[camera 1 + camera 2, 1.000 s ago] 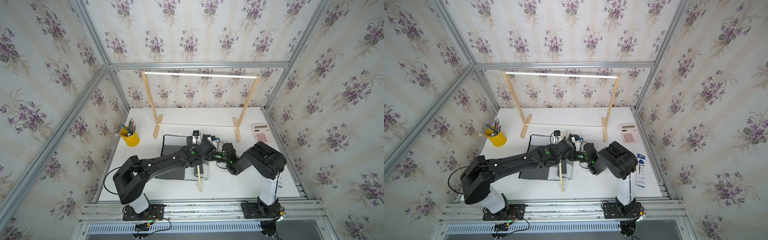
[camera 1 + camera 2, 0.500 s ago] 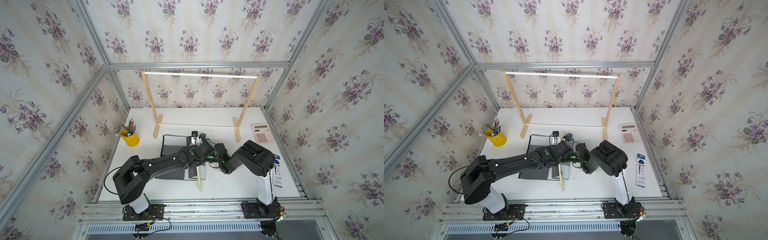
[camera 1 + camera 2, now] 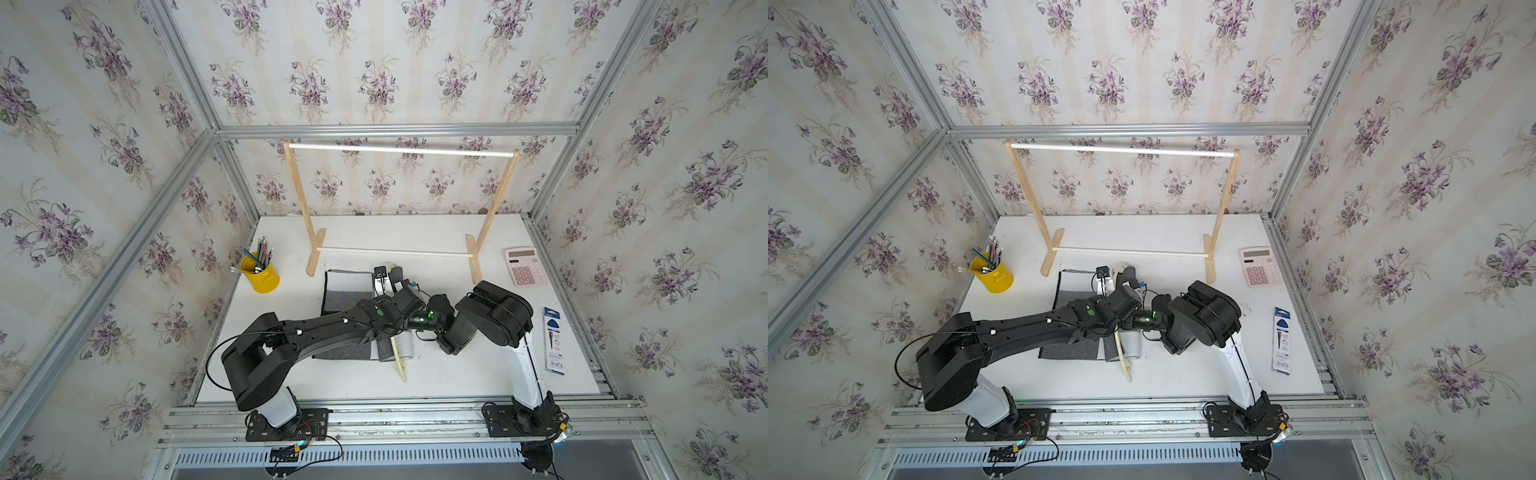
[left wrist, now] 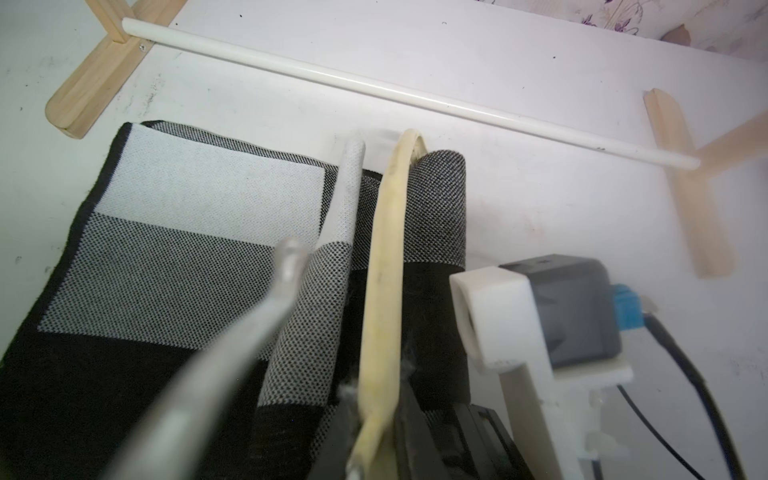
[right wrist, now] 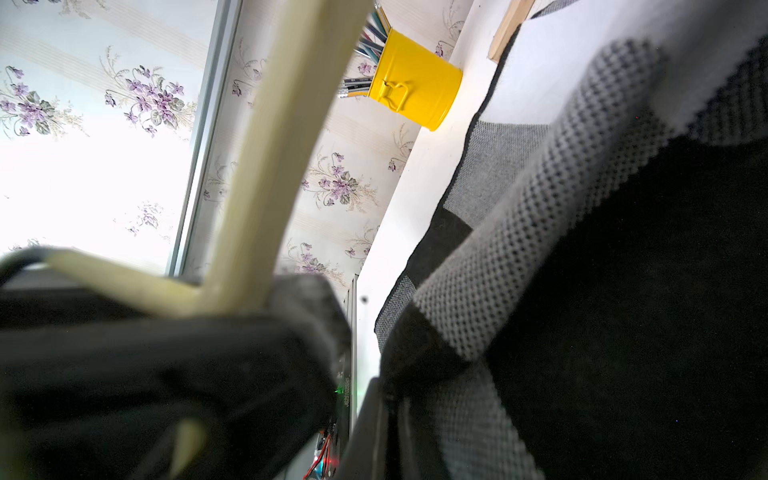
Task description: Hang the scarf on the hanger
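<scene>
The left tool (image 4: 374, 440) is clamped on the hanger (image 4: 386, 266) above the scarf (image 4: 187, 249) on the worktop (image 3: 436, 232). The right tool (image 5: 390, 386) is pinched on a scarf fold beside it

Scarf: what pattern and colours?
The scarf has large black, grey and white checker squares; clearest in the left wrist view.

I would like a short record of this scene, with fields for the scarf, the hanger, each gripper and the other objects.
scarf: checked, on the table, one fold raised
hanger: cream wood, scarf on both sides of it
left gripper: shut on the hanger
right gripper: shut, apparently on the scarf fold
other objects: wooden rack, yellow pencil cup, pink calculator, blue packet
</scene>
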`<action>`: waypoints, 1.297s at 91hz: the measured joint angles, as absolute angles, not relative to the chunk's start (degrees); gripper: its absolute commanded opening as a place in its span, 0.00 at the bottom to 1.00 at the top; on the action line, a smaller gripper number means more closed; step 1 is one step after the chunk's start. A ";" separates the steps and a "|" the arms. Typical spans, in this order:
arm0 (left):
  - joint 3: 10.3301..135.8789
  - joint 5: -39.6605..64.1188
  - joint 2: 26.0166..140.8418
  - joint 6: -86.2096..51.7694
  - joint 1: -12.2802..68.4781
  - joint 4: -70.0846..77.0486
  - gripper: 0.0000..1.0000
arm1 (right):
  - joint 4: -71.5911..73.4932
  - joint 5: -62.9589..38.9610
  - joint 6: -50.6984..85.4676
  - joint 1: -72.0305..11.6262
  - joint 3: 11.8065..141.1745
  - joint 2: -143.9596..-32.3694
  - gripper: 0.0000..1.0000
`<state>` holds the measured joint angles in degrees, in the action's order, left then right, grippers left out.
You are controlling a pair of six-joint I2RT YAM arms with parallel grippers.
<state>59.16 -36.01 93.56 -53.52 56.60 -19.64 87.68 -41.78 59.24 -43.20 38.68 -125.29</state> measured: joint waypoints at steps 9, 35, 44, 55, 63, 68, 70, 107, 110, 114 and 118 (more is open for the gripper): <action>58.85 -36.75 93.69 -55.07 56.53 -19.90 0.00 | 86.65 -41.74 58.46 -43.66 39.05 -125.29 0.00; 57.63 -39.18 93.73 -60.18 56.14 -22.63 0.00 | 88.07 -41.56 58.15 -45.47 40.23 -127.44 0.45; 57.74 -40.14 93.73 -60.80 56.16 -23.29 0.00 | 88.40 -40.66 57.87 -45.50 40.10 -127.66 0.68; 58.06 -42.37 93.60 -61.63 55.99 -25.56 0.00 | 85.45 -37.71 56.49 -45.25 38.85 -125.10 0.71; 57.80 -42.37 93.78 -62.35 55.79 -27.00 0.00 | 77.45 -36.03 52.23 -45.36 38.13 -121.23 0.70; 57.82 -42.11 93.86 -62.67 55.83 -27.27 0.00 | 70.08 -34.28 49.25 -45.39 37.93 -117.69 0.68; 57.82 -41.95 94.04 -62.72 55.83 -27.38 0.00 | 67.31 -33.56 48.25 -45.39 37.93 -116.51 0.67; 58.35 -38.74 96.57 -60.71 55.68 -32.82 0.00 | 41.98 -22.96 32.97 -45.80 39.99 -109.25 0.00; 58.39 -38.74 96.57 -60.62 55.75 -32.93 0.00 | 41.76 -22.94 32.62 -45.80 39.88 -109.32 0.00; 58.46 -38.76 96.57 -60.51 55.72 -33.12 0.00 | 41.78 -22.46 32.29 -45.80 39.79 -109.30 0.00; 58.46 -38.74 96.51 -60.51 55.72 -33.36 0.00 | 41.80 -21.85 31.75 -45.89 39.48 -109.06 0.00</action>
<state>58.46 -38.74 96.51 -60.51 55.72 -33.36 41.80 -21.85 31.75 -45.89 39.48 -109.06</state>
